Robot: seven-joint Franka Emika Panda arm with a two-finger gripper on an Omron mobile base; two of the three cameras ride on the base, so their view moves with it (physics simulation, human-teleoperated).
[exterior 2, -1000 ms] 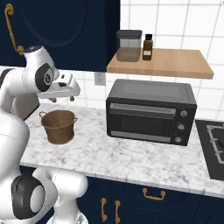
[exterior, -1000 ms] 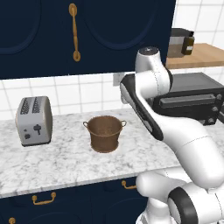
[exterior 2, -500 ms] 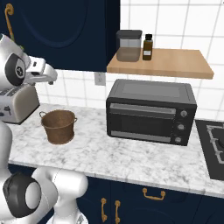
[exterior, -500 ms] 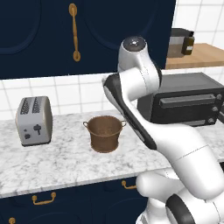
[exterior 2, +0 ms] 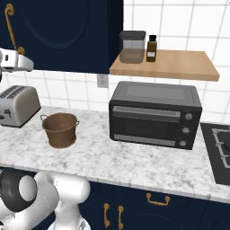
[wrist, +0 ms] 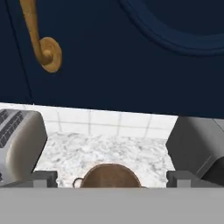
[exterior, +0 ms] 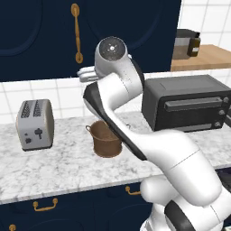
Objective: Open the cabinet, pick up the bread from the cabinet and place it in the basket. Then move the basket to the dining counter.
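end effector (wrist: pixel 111 178) above woven, pot-shaped basket (wrist: pixel 109 176)

Cabinet (exterior: pixel 113 31) shut; brown basket (exterior: pixel 105 139) upright on worktop

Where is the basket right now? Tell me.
The basket stands on the marble worktop between the toaster and the black oven, nearer the toaster; in the left base view it sits partly behind the arm.

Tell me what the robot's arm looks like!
The arm is smooth, shiny white and rounded, with dark bands at its joints and a round dark cap with a pale middle on one joint. Its end effector has two small, blocky dark grey finger tips. No cables or markings show.
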